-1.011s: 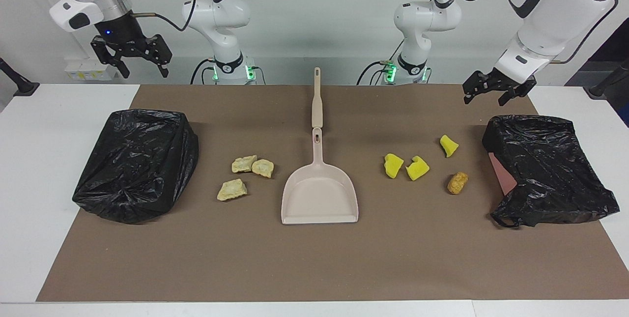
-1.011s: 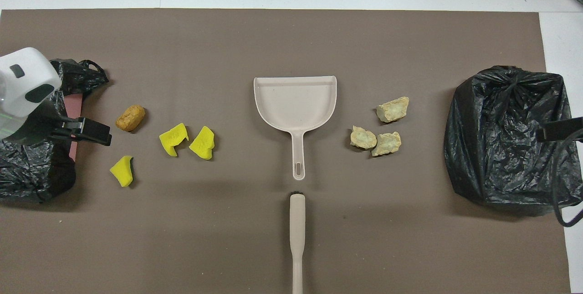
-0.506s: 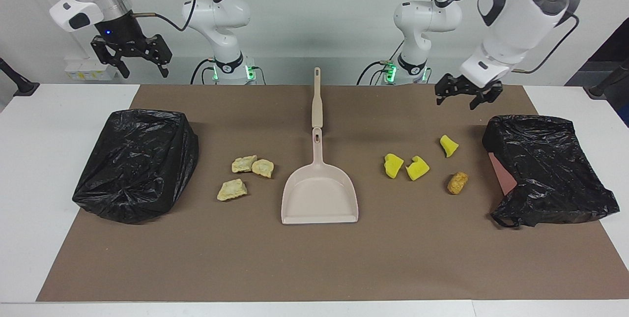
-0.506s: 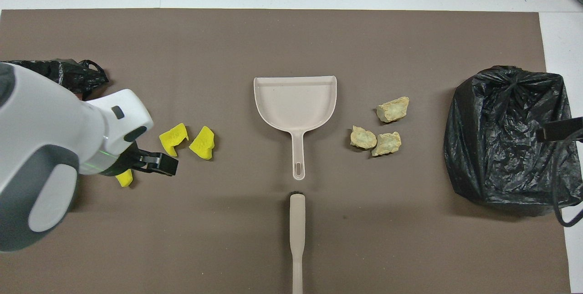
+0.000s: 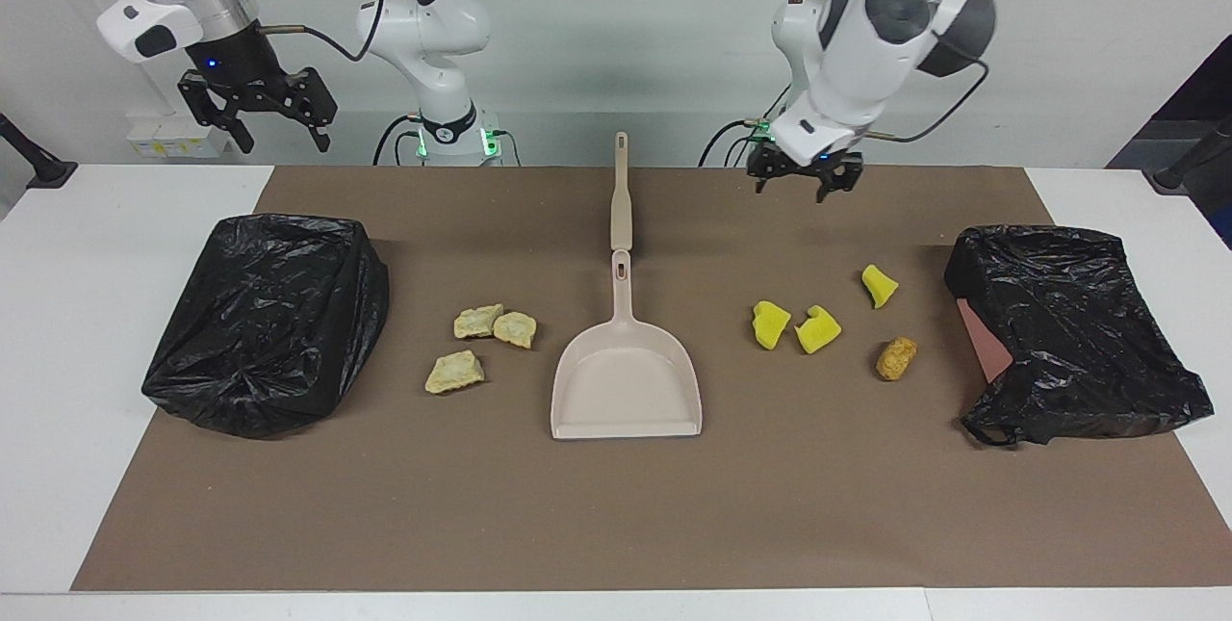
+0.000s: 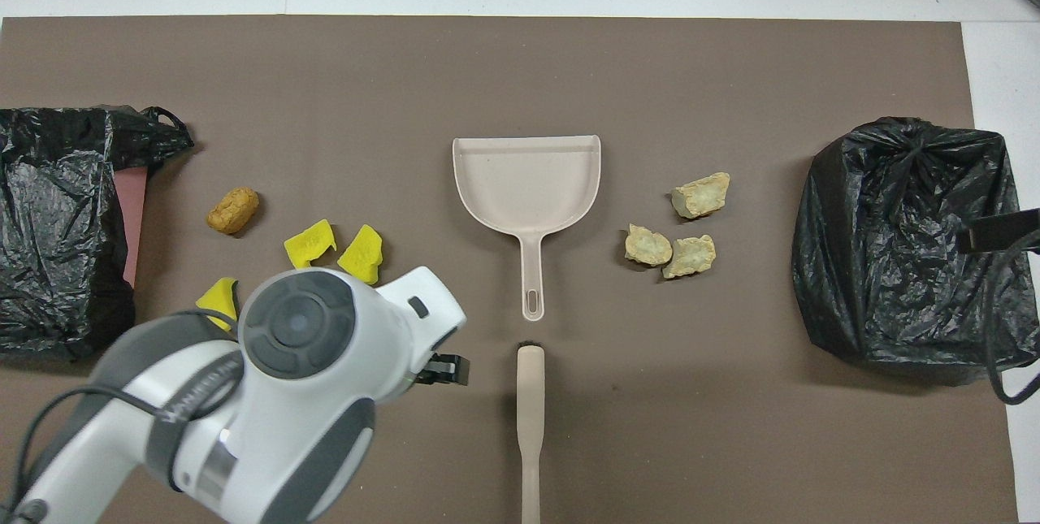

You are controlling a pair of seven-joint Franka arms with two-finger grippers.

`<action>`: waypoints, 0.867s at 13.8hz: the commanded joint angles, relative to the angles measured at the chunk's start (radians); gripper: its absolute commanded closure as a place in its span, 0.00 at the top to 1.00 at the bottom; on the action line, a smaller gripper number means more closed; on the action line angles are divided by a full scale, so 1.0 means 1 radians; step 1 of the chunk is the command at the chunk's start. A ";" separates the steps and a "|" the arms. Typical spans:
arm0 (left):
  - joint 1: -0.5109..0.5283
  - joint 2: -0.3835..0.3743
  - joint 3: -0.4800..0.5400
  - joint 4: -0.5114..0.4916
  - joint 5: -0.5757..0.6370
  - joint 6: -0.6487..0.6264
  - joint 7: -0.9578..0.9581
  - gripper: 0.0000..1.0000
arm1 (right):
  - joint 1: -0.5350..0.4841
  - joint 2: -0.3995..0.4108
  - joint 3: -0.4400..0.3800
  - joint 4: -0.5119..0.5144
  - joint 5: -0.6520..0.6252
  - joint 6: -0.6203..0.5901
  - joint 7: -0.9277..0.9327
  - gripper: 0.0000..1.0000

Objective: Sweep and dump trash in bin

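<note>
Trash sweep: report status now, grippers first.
Left gripper open, in the air beside the brush; right gripper open, waiting high. Trash all on the mat, dustpan bare. Nothing in the way.

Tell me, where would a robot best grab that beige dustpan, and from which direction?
Probably by the dustpan's narrow straight handle, coming down from above with the fingers across it. The handle lies flat, points toward the robots and has bare mat on both sides, while the scoop is broad and shallow. The open left gripper hangs closest.

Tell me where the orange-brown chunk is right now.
The orange-brown chunk lies on the mat toward the left arm's end, between the yellow chunks and the open black bag.
</note>
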 commanded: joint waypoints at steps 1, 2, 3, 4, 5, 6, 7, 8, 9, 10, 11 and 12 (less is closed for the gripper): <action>-0.144 0.023 0.020 -0.088 -0.018 0.172 -0.163 1.00 | -0.003 -0.012 0.002 -0.017 0.019 0.013 0.007 1.00; -0.184 0.034 0.020 -0.111 -0.018 0.223 -0.210 1.00 | -0.003 -0.012 0.002 -0.017 0.019 0.013 0.007 1.00; -0.224 0.050 0.020 -0.125 -0.018 0.252 -0.235 1.00 | -0.003 -0.012 0.002 -0.017 0.019 0.013 0.007 1.00; -0.253 0.069 0.020 -0.128 -0.018 0.272 -0.252 1.00 | -0.003 -0.012 0.002 -0.017 0.019 0.013 0.007 1.00; -0.273 0.078 0.019 -0.138 -0.032 0.299 -0.280 1.00 | -0.003 -0.012 0.002 -0.017 0.019 0.013 0.007 1.00; -0.310 0.092 0.019 -0.142 -0.041 0.321 -0.315 1.00 | -0.003 -0.012 0.002 -0.017 0.019 0.013 0.007 1.00; -0.336 0.093 0.020 -0.162 -0.043 0.332 -0.318 1.00 | -0.003 -0.012 0.002 -0.017 0.019 0.013 0.007 1.00; -0.347 0.101 0.019 -0.173 -0.043 0.341 -0.320 1.00 | -0.003 -0.012 0.002 -0.017 0.019 0.013 0.007 1.00; -0.393 0.135 0.020 -0.174 -0.043 0.353 -0.321 1.00 | -0.003 -0.012 0.002 -0.017 0.019 0.013 0.007 1.00; -0.417 0.168 0.020 -0.173 -0.044 0.378 -0.333 1.00 | -0.003 -0.012 0.002 -0.017 0.019 0.013 0.007 1.00; -0.419 0.185 0.019 -0.170 -0.044 0.405 -0.347 1.00 | -0.003 -0.012 0.002 -0.017 0.019 0.013 0.007 1.00; -0.419 0.187 0.019 -0.162 -0.043 0.395 -0.346 1.00 | -0.003 -0.012 0.002 -0.017 0.019 0.013 0.007 1.00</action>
